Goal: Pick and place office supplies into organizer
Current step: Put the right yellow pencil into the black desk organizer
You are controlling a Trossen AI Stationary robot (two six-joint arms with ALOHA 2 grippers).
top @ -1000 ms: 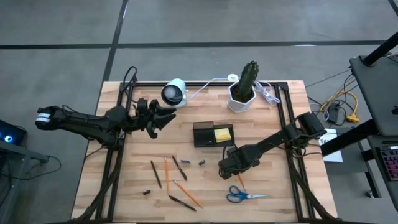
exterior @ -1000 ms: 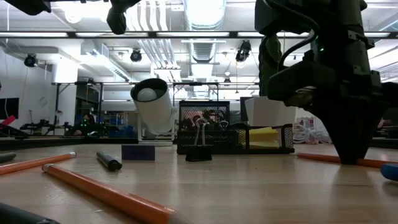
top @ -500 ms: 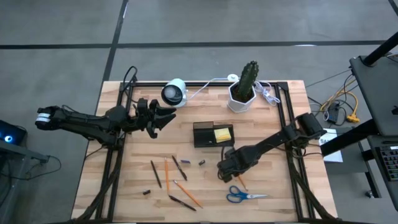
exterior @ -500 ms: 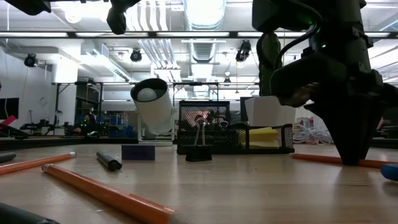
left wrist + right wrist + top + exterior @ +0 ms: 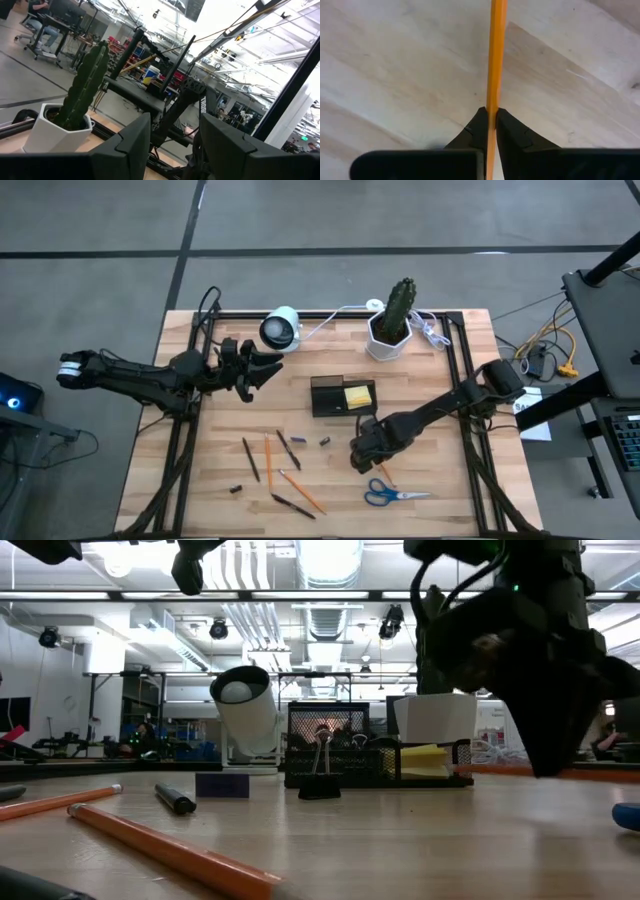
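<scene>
My right gripper (image 5: 362,456) points down over the table's right middle and is shut on an orange pencil (image 5: 496,55). My left gripper (image 5: 268,367) hangs open and empty above the far left of the table. The black organizer (image 5: 330,396) stands at mid-table with a yellow sticky pad (image 5: 358,395) in it. Blue-handled scissors (image 5: 396,495) lie flat near the front edge. Other orange pencils (image 5: 268,462), dark pens (image 5: 250,459) and tiny dark stubs (image 5: 325,442) lie flat at front left. My right gripper pinches the pencil's shaft (image 5: 492,111) between its two fingertips. The fingers come from above, pointing down, and lie across the pencil. The pencil (image 5: 600,775) hangs nearly level, lifted clear of the table, and sticks out on both sides of the fingers.
A white hexagonal pot with a cactus (image 5: 391,328) and a white lamp (image 5: 281,328) with a white cable stand along the far edge. A black binder clip (image 5: 320,780) stands in front of the organizer. Dark rails (image 5: 465,410) run along the table's sides.
My right gripper has risen a little, staying shut, and has rolled slightly. The orange pencil, which lay on the table under the fingers, now hangs clear of the wood and has swung a little with the turn.
</scene>
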